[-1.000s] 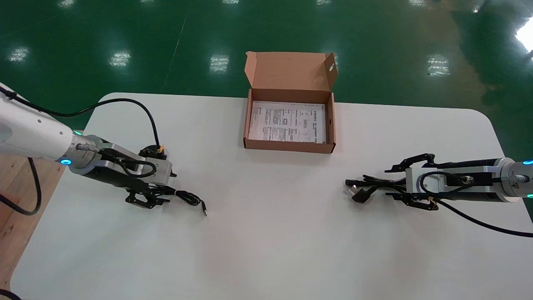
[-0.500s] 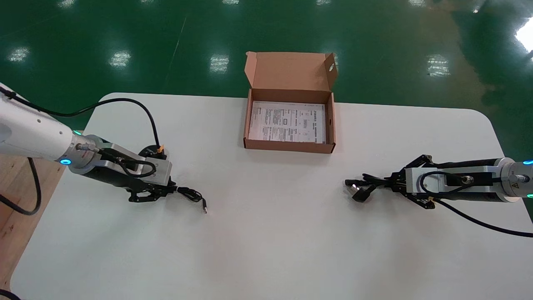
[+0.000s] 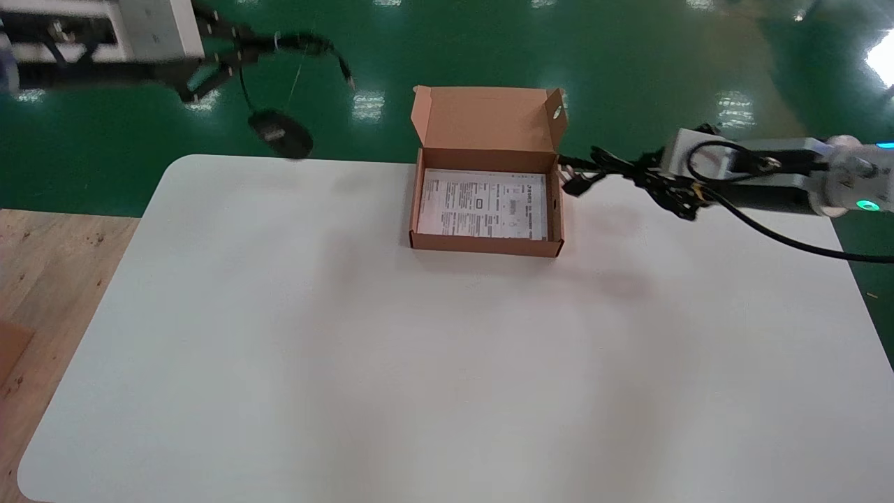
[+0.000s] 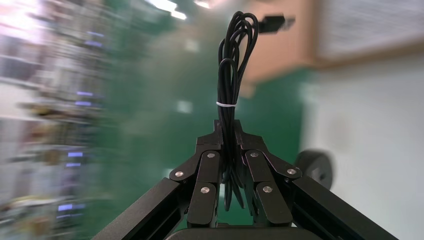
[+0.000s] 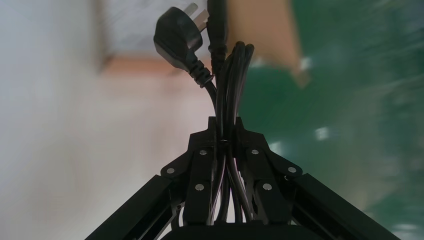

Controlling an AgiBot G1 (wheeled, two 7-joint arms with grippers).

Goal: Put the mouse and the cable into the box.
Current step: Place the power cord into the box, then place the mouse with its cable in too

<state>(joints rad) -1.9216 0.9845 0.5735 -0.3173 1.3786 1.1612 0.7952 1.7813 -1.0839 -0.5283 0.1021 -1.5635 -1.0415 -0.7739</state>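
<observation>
1. The left tool (image 3: 244,40) is up in the air beyond the desk's far left corner, its fingers clamped shut on a tied bundle of cord (image 4: 231,65)
2. The mouse (image 3: 281,135) dangles from that cord below the tool, clear of the desk (image 3: 279,349) and well left of the box
3. The box (image 3: 485,246) sits open at the desk's far edge, its lid (image 3: 485,119) upright and a printed sheet (image 3: 482,206) lying flat inside
4. The right tool (image 3: 653,180) hovers just right of the box, fingers pinched tight on the coiled power cable (image 3: 611,166)
5. The cable's plug (image 3: 576,183) points toward the box's right wall, near its rim; whether they touch cannot be told
</observation>
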